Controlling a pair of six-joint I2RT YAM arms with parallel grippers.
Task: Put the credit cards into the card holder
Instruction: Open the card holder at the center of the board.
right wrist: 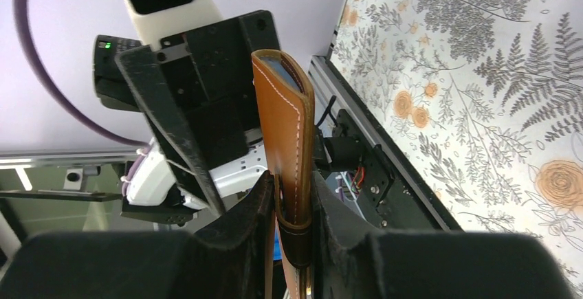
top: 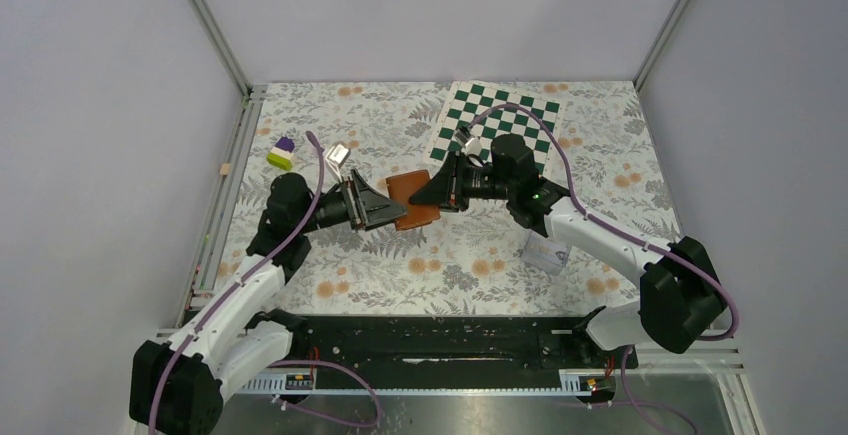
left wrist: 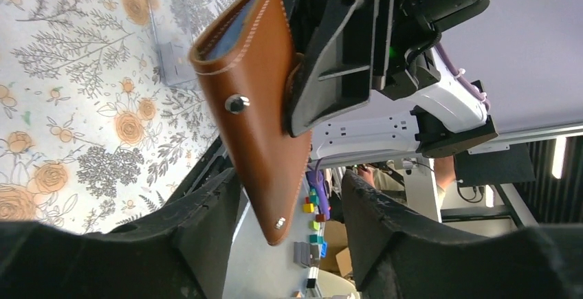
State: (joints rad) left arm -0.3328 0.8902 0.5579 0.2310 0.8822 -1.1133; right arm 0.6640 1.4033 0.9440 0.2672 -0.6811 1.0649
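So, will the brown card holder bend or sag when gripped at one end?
Probably fairly stiff: the card holder stands straight out of the right tool, pinched at one end, without sagging. Its smooth leather may slip a little.

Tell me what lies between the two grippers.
The card holder, as the top view shows. The right gripper is shut on it; the left gripper is open at its other end.
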